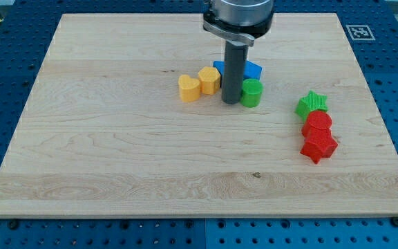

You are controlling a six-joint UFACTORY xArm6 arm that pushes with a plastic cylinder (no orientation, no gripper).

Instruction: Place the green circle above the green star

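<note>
The green circle sits just right of the board's middle, near the view's top. My tip stands right against its left side. The green star lies further to the view's right and a little lower, well apart from the circle. The rod hides part of the blue block behind it.
A blue block lies just behind the rod and the green circle. A yellow hexagon and a yellow heart sit left of my tip. A red circle and a red star lie just below the green star.
</note>
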